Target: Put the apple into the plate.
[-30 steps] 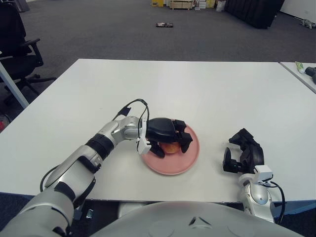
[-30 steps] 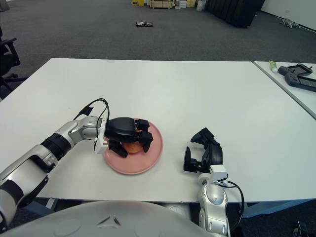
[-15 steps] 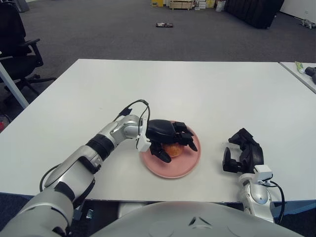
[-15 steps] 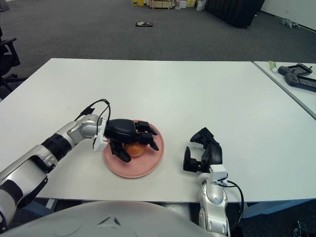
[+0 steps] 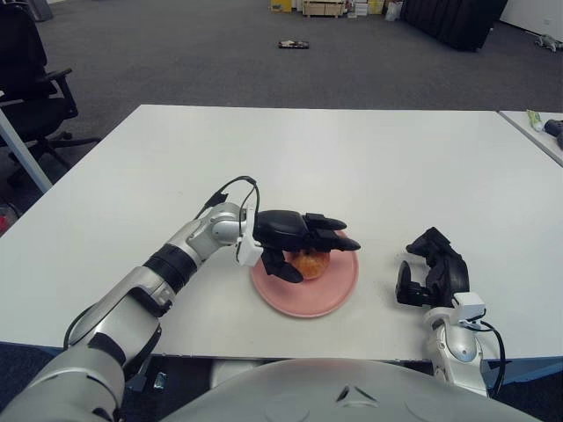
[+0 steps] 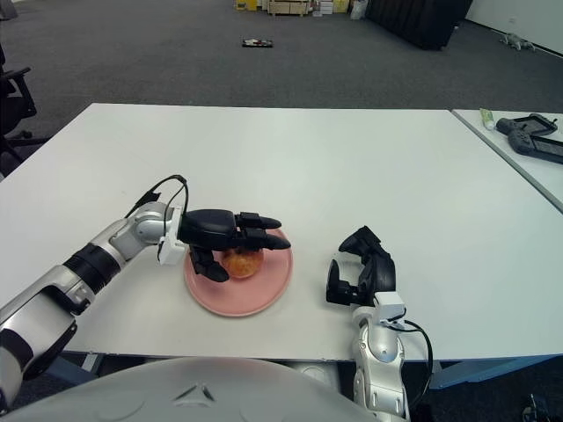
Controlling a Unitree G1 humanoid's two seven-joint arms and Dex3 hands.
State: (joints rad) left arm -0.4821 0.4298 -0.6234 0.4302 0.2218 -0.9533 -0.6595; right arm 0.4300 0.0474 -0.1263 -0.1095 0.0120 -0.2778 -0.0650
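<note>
A white counter [image 5: 369,158] is filling mid-frame. A black office chair [image 5: 31,79] is standing at upper left. Dark devices [image 6: 528,136] are lying on another counter [image 6: 519,167] at right, over grey carpet [image 5: 220,61].

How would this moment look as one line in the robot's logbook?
apple: in pink plate | left hand: open above apple | right hand: idle right of plate

We only see part of the apple [image 5: 310,262]; the left hand [image 5: 295,239] covers its top and left side.
</note>
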